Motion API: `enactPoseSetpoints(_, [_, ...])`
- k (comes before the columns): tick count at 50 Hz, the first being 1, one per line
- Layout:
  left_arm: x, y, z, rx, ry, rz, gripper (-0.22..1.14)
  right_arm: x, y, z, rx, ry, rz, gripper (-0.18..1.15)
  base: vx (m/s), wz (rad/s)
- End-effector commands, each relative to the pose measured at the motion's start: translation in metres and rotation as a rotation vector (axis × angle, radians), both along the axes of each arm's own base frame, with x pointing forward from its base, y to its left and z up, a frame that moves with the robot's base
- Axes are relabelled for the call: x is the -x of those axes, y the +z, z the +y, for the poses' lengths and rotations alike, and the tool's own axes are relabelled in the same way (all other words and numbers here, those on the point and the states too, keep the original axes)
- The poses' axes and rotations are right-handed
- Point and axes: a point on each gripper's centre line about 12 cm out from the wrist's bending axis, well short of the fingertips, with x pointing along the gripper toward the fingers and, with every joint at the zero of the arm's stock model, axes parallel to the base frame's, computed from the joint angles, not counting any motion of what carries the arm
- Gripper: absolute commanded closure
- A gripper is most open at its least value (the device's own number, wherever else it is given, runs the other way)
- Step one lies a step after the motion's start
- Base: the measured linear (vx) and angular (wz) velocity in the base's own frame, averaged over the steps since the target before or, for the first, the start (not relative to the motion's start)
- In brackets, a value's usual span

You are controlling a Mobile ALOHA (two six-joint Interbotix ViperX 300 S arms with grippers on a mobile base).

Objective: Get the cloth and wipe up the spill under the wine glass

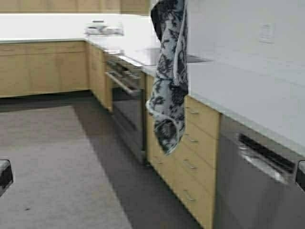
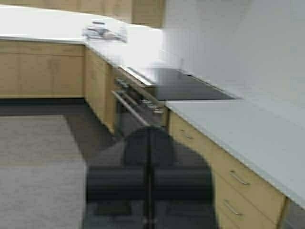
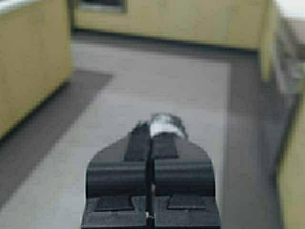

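The cloth (image 1: 169,76), pale with a dark floral pattern, hangs in long folds from above the top of the high view, in front of the counter. In the right wrist view my right gripper (image 3: 151,130) is shut, with a pale bunch of the cloth (image 3: 165,125) pinched at its fingertips above the grey floor. My left gripper (image 2: 149,133) shows in the left wrist view, shut and with nothing in it, held higher than the counter. The wine glass and the spill are out of view.
A pale counter (image 1: 248,90) runs along the right over wooden drawers (image 1: 190,157), with a black cooktop (image 2: 181,83), an oven (image 1: 126,100) and a steel dishwasher (image 1: 259,186). A blurred object (image 1: 102,29) sits on the far counter. Grey floor (image 1: 52,167) lies to the left.
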Motion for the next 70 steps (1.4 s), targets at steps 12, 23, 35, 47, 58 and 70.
enactPoseSetpoints(12, [0.000,0.008,0.000,0.000,0.002,-0.018,0.89,-0.017,0.003,-0.028,-0.023,-0.099,-0.014,0.91,-0.02,0.47])
enactPoseSetpoints(23, [0.000,0.009,0.000,0.000,0.002,-0.020,0.89,-0.030,0.008,-0.064,-0.121,-0.251,0.024,0.91,0.00,0.60])
enactPoseSetpoints(35, [0.001,0.008,0.000,-0.001,0.002,-0.021,0.89,-0.030,0.008,-0.064,-0.126,-0.250,0.025,0.91,0.01,0.61])
enactPoseSetpoints(47, [-0.001,0.005,0.000,-0.006,0.003,-0.006,0.89,-0.031,0.012,-0.063,-0.132,-0.248,0.018,0.91,0.03,0.54])
enactPoseSetpoints(58, [-0.005,0.003,0.000,-0.005,0.003,0.011,0.89,-0.030,0.018,-0.064,-0.140,-0.249,0.002,0.91,0.05,0.48])
enactPoseSetpoints(70, [-0.006,0.002,0.000,-0.005,0.003,0.020,0.89,-0.029,0.017,-0.064,-0.137,-0.249,0.003,0.91,0.06,0.36])
